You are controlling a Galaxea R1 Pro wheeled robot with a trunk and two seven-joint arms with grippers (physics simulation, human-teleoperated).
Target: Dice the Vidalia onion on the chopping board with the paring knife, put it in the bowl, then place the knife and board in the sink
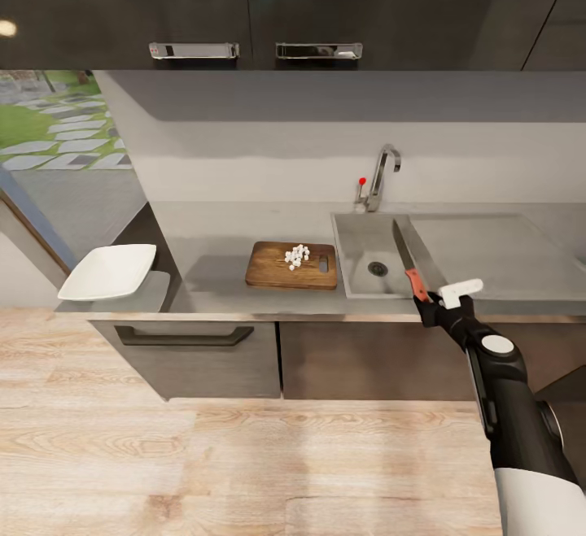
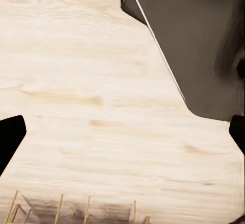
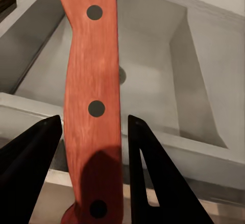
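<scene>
The right fingers (image 3: 92,147) are pinching the paring knife (image 1: 406,258) by its orange-red handle, one dark finger at each narrow edge of the grip in the right wrist view, with the butt end tucked back between them. The blade runs out ahead and away from the robot, and in the head view it hangs over the near right part of the sink (image 1: 358,272), above the basin rather than resting in it. That looks like a carry grip: handle clamped, sharp end kept clear of the arm, ready to be lowered toward the drain.

Over on the surface (image 1: 212,243), the chopping board (image 1: 273,272) sits just left of the sink with the diced onion (image 1: 297,256) in a small white heap on it near the handle slot. The bowl (image 1: 108,271) waits well to the left, at the end of the worktop, and looks empty, so the dice have not yet gone in.

The left fingers (image 2: 122,132) are spread wide, dark tips at opposite edges of the left wrist view with pale wooden floor (image 2: 92,106) between them, holding nothing.
</scene>
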